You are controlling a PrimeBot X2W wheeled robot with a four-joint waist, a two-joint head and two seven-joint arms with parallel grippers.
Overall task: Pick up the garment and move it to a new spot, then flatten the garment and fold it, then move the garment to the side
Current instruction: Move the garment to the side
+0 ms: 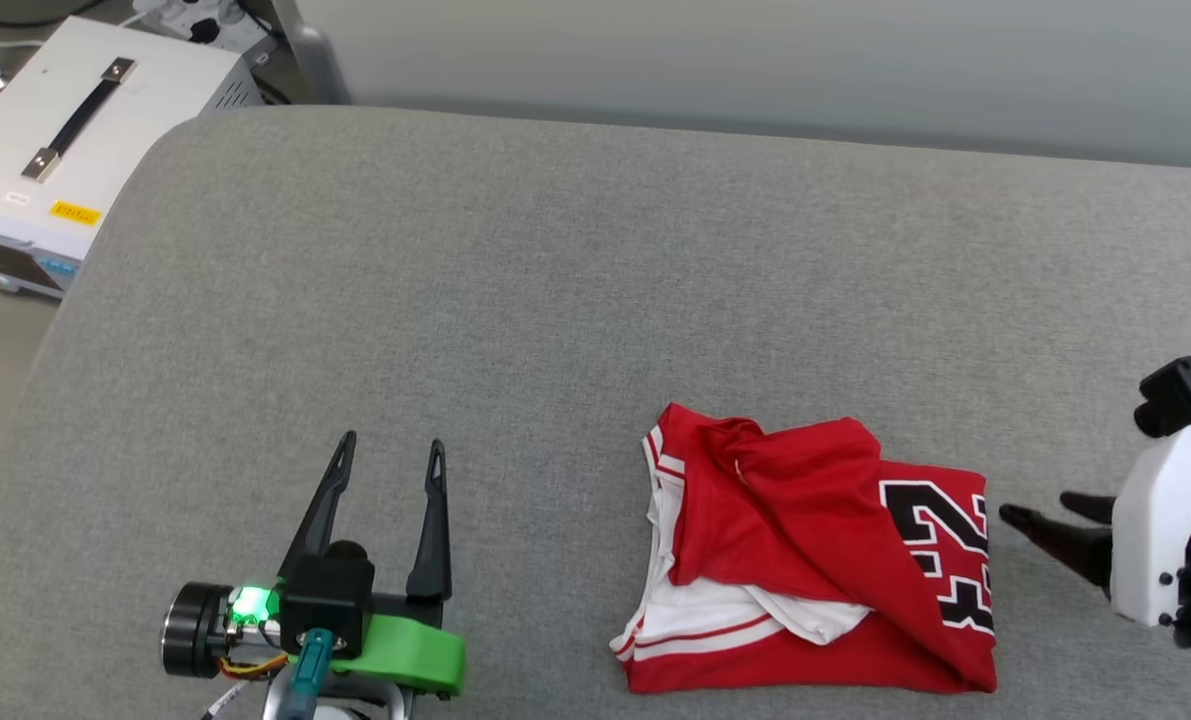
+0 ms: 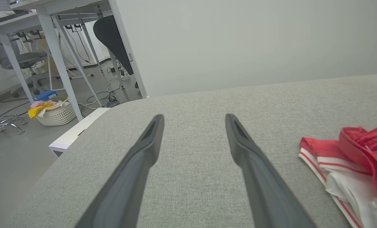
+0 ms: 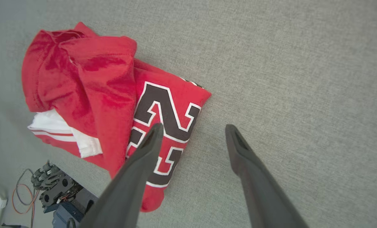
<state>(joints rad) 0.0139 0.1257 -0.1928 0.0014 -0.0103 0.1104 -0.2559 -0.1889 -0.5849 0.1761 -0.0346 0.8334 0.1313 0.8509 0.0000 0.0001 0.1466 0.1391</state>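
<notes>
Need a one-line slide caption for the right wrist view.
Open right claw poised at the numbered edge of the roughly folded red-and-white T-shirt on the grey upholstered surface.

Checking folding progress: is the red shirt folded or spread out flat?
Folded, roughly: the garment is a compact layered bundle, red fabric lapped over a white sleeve and part of the number.

Grey upholstered surface, pale wall
</notes>
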